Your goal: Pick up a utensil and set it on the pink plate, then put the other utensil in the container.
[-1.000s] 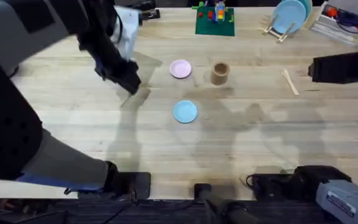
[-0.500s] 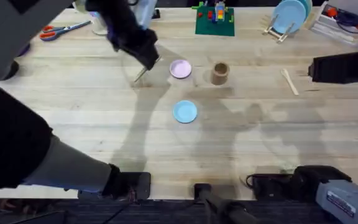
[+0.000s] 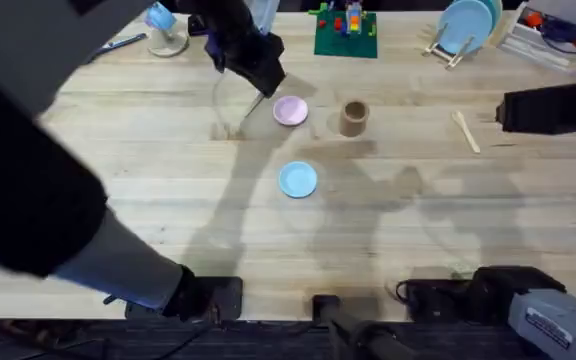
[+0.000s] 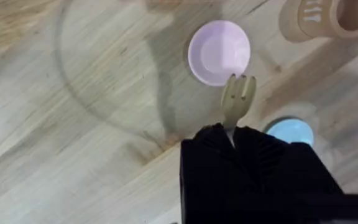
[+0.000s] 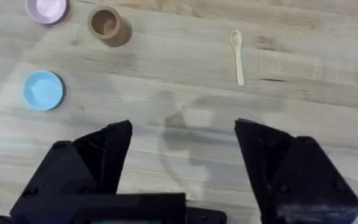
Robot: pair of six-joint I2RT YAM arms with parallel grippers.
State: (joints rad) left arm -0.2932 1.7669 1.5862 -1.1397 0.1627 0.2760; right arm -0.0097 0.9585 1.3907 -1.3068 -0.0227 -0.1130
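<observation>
My left gripper [image 3: 253,72] hangs above the table just left of the pink plate [image 3: 290,110], shut on the handle of the pale wooden fork [image 3: 255,102]. In the left wrist view the fork's tined end [image 4: 238,98] sticks out past the gripper [image 4: 232,134], close to the pink plate [image 4: 219,52]. The tan container [image 3: 354,117] stands right of the plate. The wooden spoon [image 3: 466,131] lies flat farther right. My right gripper [image 3: 528,110] hovers at the right edge; in its wrist view it [image 5: 182,149] is open and holds nothing, with the spoon [image 5: 237,56] and container [image 5: 107,25] beyond.
A light blue plate [image 3: 297,179] lies nearer than the pink one, mid-table. Along the far edge sit a green brick baseplate [image 3: 346,32], a rack with blue plates [image 3: 465,26], scissors [image 3: 118,42] and a small blue stand [image 3: 163,25].
My left arm has swung right and farther away with the fork, from the table's left part to just beside the pink plate. The right arm has not moved.
</observation>
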